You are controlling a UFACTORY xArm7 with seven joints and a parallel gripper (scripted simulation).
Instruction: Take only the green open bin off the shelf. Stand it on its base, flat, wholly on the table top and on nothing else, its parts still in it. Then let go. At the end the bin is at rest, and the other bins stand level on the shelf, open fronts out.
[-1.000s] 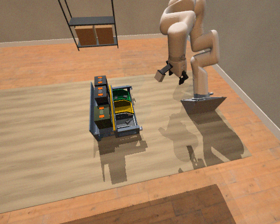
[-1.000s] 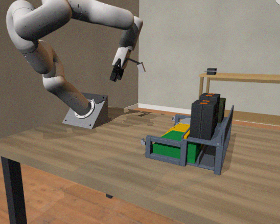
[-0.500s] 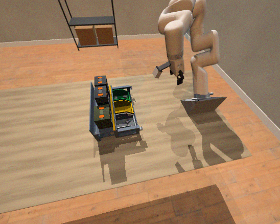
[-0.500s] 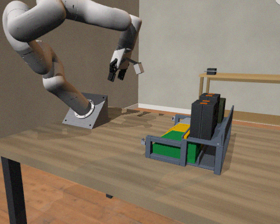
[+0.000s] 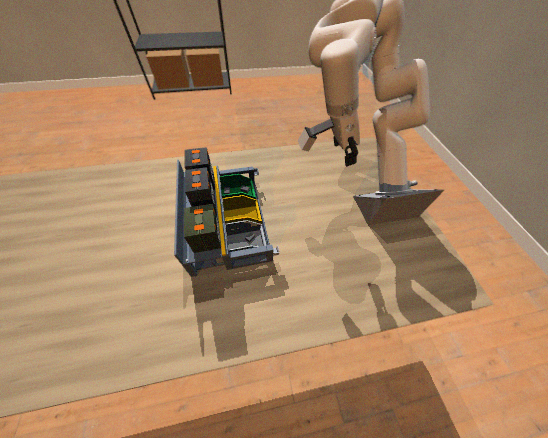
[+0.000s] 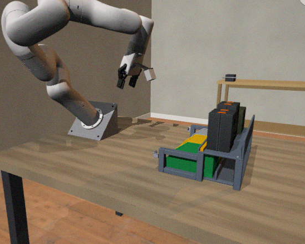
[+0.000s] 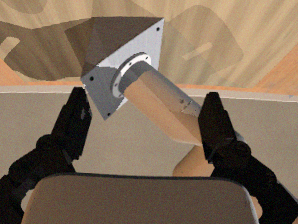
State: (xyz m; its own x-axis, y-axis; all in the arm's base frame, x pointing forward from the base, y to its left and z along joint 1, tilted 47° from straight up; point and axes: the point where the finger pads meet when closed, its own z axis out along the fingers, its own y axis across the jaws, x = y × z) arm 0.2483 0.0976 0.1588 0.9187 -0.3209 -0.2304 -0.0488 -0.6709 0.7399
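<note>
the arm [image 6: 73,14] is built of smooth, rounded pale links with grey bands at some joints. a round flange ringed with small screws joins it to a grey wedge-shaped base [image 6: 108,123]. the pincer [image 6: 127,81] is black with chunky fingers, beside a small pale box on a bracket.
</note>
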